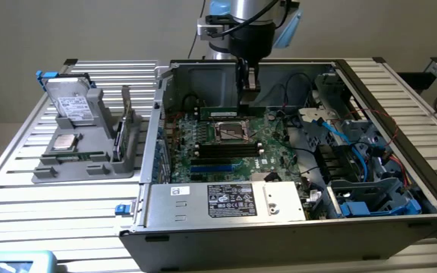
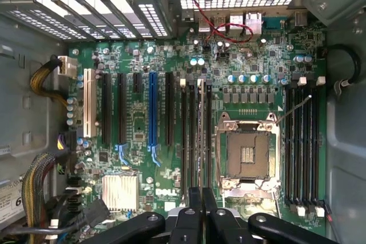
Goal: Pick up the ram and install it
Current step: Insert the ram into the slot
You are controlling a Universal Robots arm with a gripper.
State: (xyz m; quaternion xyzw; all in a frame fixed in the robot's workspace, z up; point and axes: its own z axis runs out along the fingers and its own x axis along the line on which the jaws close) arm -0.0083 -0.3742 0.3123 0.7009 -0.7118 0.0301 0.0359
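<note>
So the ram (image 1: 220, 112) is inside the open PC case (image 1: 279, 239). It's standing on its long edge over the back of the motherboard (image 1: 203, 142), just behind the CPU socket (image 1: 232, 132). The pincer (image 1: 246, 102) comes straight down onto it, and most of the stick shows to the exterior view's left of the fingers. In the wrist view the ram (image 2: 200, 135) is edge-on, a thin pale line running out from the pincer (image 2: 202, 194). It lines up with the black memory slots (image 2: 191, 135) beside the socket (image 2: 247, 154). Can't tell if it's seated in a slot or just above it.

Writing, going left to right in the exterior view:
- On the bench (image 1: 21, 187), a grey holder (image 1: 89, 165) carries a hard drive (image 1: 73, 105) with a white label, print too small to read.
- In the wrist view the board says DELL (image 2: 171, 194) next to a silver heatsink (image 2: 120, 190).
- The big sticker (image 1: 231, 200) on the power supply at the front of the case is all fine print, unreadable.

The pincer is nearly closed, and the two fingers (image 2: 196, 201) are pinching the ram's thin edge between them.
</note>
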